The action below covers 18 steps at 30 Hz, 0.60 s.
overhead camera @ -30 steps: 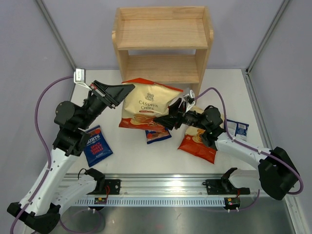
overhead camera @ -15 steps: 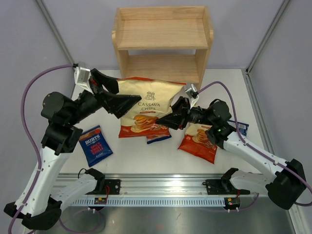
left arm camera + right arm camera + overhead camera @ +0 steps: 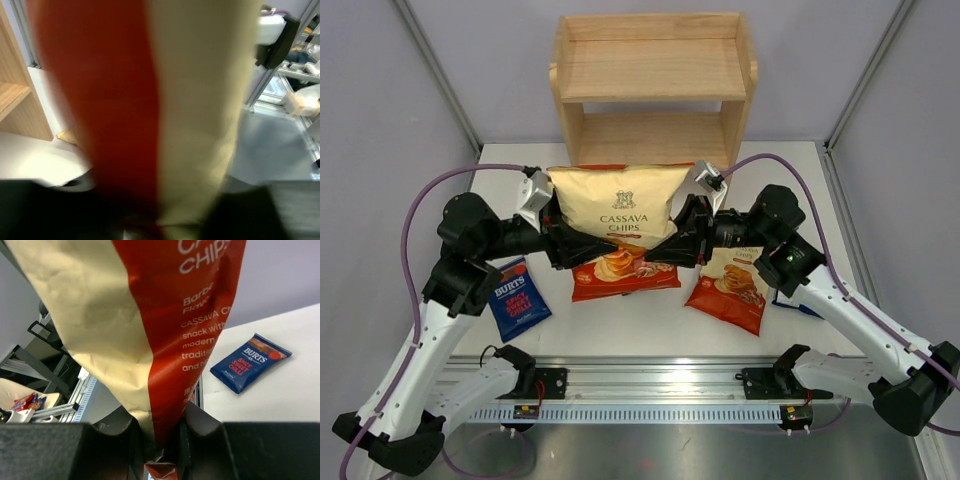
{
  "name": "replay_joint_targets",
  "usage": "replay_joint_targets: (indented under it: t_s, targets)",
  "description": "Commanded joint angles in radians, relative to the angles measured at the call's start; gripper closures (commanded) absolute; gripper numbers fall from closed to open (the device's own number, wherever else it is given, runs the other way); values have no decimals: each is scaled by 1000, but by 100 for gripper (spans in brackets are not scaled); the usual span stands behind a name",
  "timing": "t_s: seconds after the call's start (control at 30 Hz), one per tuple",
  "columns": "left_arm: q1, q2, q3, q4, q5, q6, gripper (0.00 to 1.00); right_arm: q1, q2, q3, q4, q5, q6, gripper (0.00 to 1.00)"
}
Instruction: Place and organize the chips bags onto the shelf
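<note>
A cream-and-red-orange Cassava Chips bag (image 3: 617, 222) hangs upright above the table, in front of the wooden shelf (image 3: 655, 70). My right gripper (image 3: 668, 250) is shut on its lower right edge; in the right wrist view the bag (image 3: 150, 315) is pinched between the black fingers of that gripper (image 3: 160, 432). My left gripper (image 3: 572, 248) is closing on the lower left edge, and the blurred bag (image 3: 165, 100) fills its wrist view. A second Cassava bag (image 3: 730, 288) lies flat on the table. A dark blue Burts bag (image 3: 517, 298) lies at the left.
Another blue bag (image 3: 790, 302) peeks from under the right forearm. Both tiers of the shelf hold nothing, and a corner of it (image 3: 15, 85) shows in the left wrist view. The red-labelled Burts bag (image 3: 250, 362) shows past the held bag in the right wrist view.
The Cassava bag has risen from a tilt to upright, facing the camera. The left gripper swung in, opened wide and is closing on its left edge. The right gripper closed on the bag.
</note>
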Motion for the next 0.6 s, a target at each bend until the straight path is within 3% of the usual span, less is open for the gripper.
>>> replay_joint_targets:
  t_s: [0.0, 0.07, 0.13, 0.17, 0.27, 0.33, 0.57]
  targets:
    - [0, -19, -8, 71, -100, -21, 64, 11, -32, 59, -40, 10, -25, 69]
    - [0, -36, -16, 117, -190, -63, 66, 10, -57, 47, -79, 94, -44, 45]
    - [0, -47, -33, 175, -252, -132, 67, 10, -104, 14, -112, 267, -52, 9]
    - [0, -52, -42, 201, -307, -158, 67, 10, -126, -11, -107, 323, -42, 1]
    - [0, -69, -74, 275, -451, -288, 69, 10, -227, -147, -22, 527, 20, 1]
    - [0, -72, -117, 371, -490, -400, 70, 11, -294, -265, 43, 611, 149, 1]
    - [0, -67, -290, 777, -611, -709, 71, 11, -254, -488, 579, 615, 494, 0]
